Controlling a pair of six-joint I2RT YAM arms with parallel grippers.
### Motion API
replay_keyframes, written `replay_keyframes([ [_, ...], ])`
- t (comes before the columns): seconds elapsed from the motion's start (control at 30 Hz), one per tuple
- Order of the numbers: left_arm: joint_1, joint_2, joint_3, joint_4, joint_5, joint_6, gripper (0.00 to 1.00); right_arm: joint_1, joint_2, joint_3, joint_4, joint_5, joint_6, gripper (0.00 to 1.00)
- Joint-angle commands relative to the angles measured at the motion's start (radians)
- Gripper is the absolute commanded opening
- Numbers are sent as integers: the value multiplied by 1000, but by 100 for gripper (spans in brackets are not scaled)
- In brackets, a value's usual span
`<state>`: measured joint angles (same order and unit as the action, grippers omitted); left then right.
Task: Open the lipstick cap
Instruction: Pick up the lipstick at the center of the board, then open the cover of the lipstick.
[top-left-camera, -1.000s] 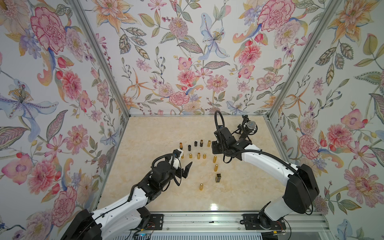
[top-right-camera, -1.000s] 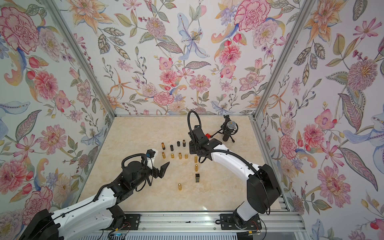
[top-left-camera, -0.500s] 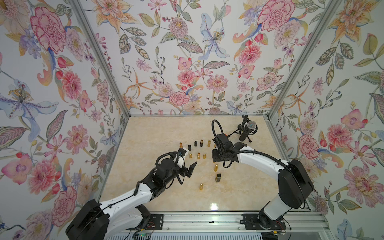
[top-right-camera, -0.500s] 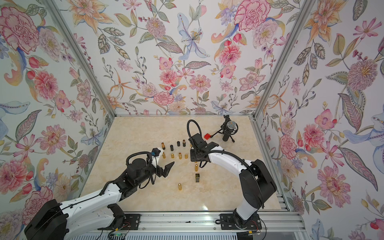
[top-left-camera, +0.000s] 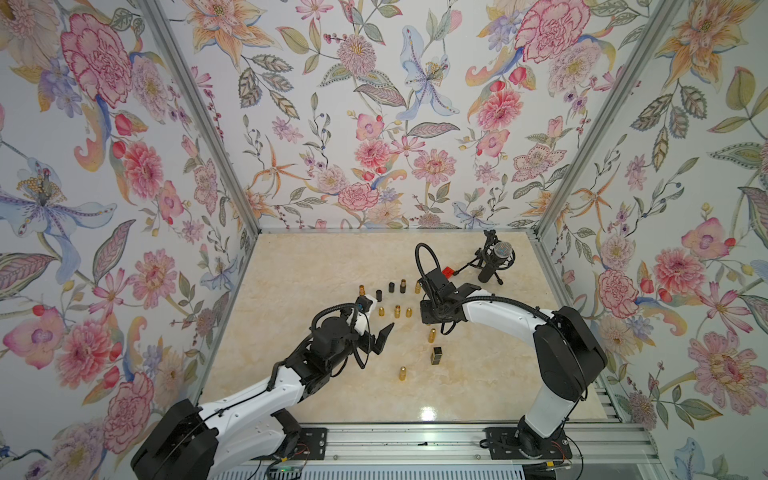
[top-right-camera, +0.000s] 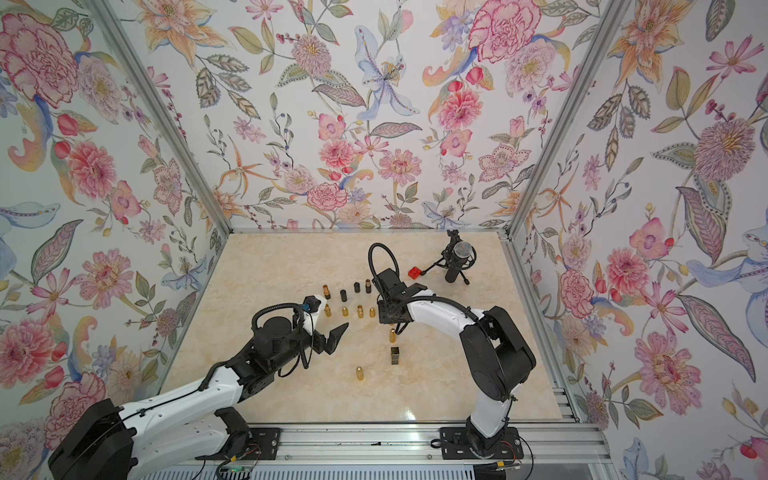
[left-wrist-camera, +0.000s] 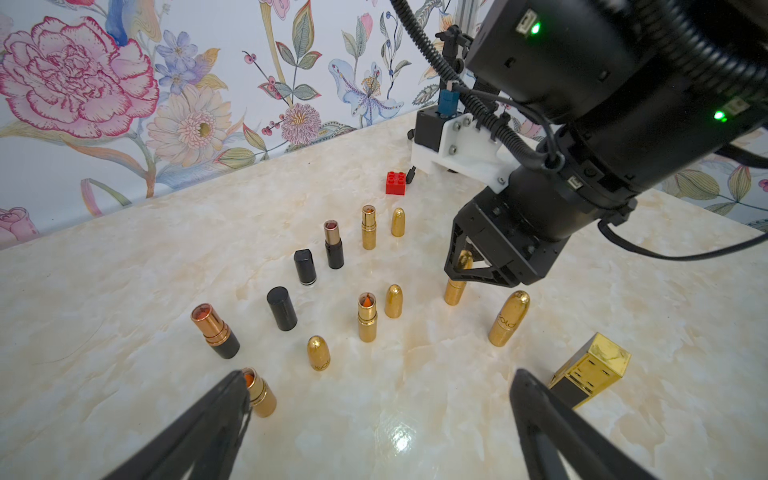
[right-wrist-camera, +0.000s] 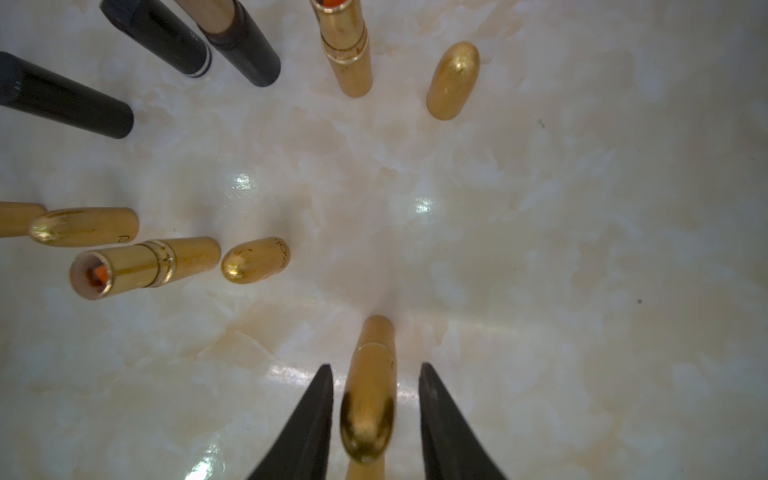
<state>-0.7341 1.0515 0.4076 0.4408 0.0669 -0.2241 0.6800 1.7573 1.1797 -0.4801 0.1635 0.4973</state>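
Straddling the gold bullet lipstick (left-wrist-camera: 454, 293), standing upright on the desk (left-wrist-camera: 124, 270), with the right hand (right-wrist-camera: 376, 368): fingers (right-wrist-camera: 307, 415) apart, slim gaps flanking its cap (right-wrist-camera: 368, 415), not yet gripping. Hovering farther off with left hand (left-wrist-camera: 379, 374), spread wide.

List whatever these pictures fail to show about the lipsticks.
- Gold lipstick between the right gripper's jaws: hidden under that arm in both top views; tip blurred in the right wrist view.
- Square gold lipstick: base hidden behind the left gripper's jaw, left wrist view.
- Gold piece nearest the rail: cap or whole lipstick, too small in both top views.
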Motion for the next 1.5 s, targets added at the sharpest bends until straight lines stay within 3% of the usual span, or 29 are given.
replay_keyframes([
  [0.0, -8, -19, 10, -5, -22, 8, 99, 9, 19, 29, 3, 34, -13, 35],
  [0.53, -8, -42, -9, -9, -36, 6, 99, 21, 33, 34, 11, 29, -21, 22],
  [1.0, -8, -52, 17, -33, -66, 28, 99, 25, -101, 53, -32, -41, -27, 22],
  [1.3, -8, 31, 83, -15, -12, 98, 97, 28, -231, 127, -152, -154, -30, 22],
  [1.47, -8, 103, 105, 51, 83, 143, 92, 42, -286, 159, -202, -227, -20, 22],
])
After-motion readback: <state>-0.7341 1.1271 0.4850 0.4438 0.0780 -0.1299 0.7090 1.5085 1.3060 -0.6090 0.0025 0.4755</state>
